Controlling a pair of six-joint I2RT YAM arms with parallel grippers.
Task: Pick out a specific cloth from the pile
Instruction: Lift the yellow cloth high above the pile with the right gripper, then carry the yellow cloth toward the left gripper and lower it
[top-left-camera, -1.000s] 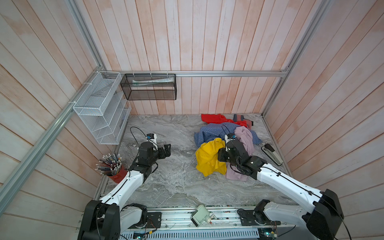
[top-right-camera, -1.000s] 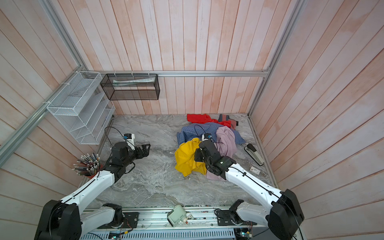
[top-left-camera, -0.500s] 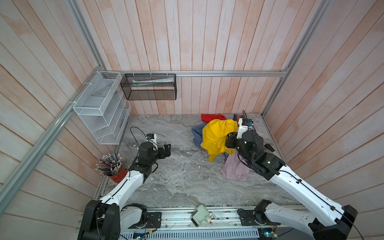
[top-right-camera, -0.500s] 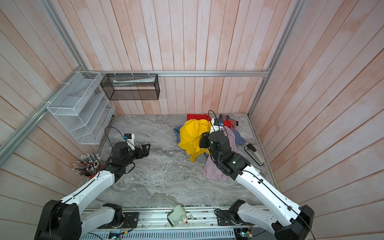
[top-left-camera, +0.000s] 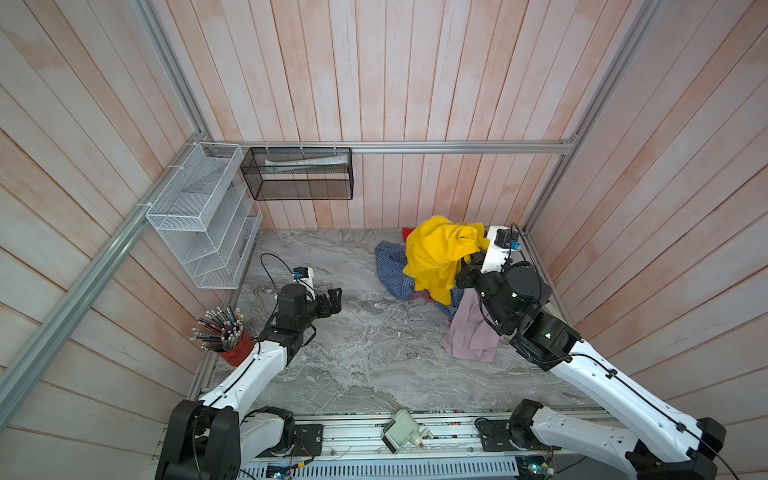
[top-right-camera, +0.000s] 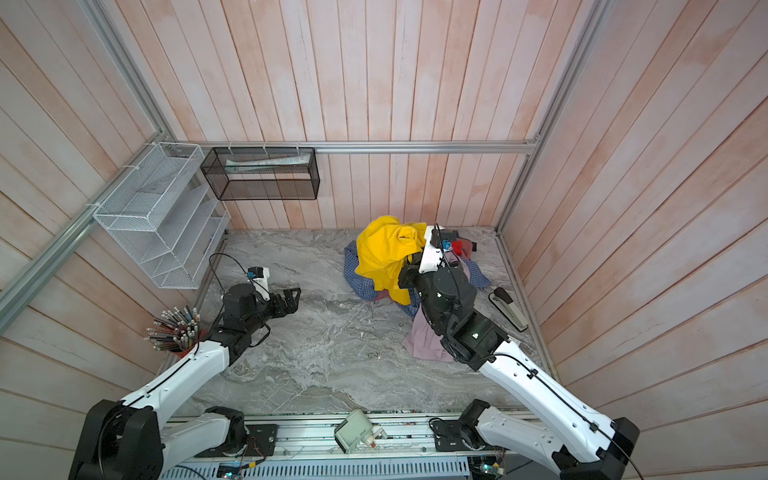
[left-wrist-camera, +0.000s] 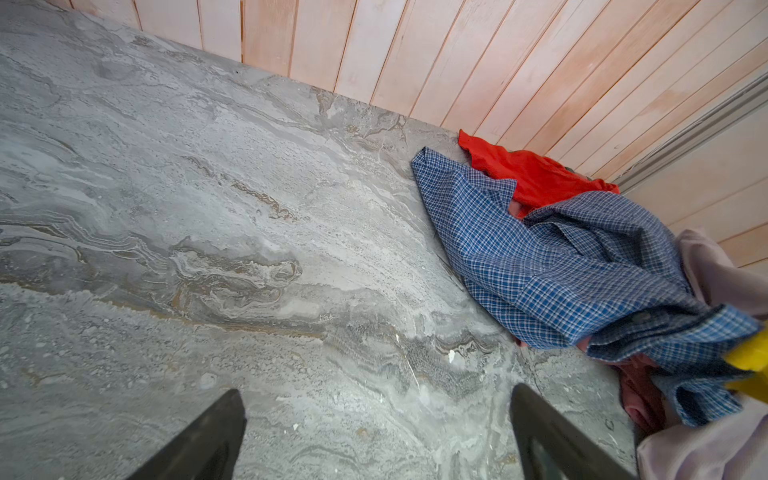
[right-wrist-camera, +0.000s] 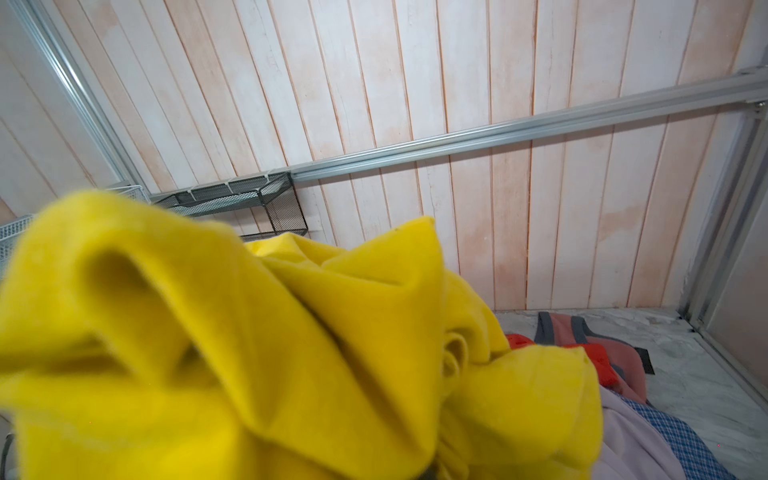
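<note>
The cloth is bright yellow and hangs bunched in the air over the pile at the back right. My right gripper is shut on it, its fingers buried in the folds. The yellow fabric fills the lower left of the right wrist view. The pile below holds a blue checked shirt, a lilac shirt, a red-orange cloth and a grey-and-pink piece. My left gripper hovers open over bare marble, left of the pile.
A white wire rack and a black mesh basket hang on the walls at the back left. A red cup of pencils stands by the left arm. A stapler lies along the right wall.
My right gripper has raised the yellow cloth off the table and carried it back over the pile. The lilac shirt now lies uncovered. The left arm has not moved.
</note>
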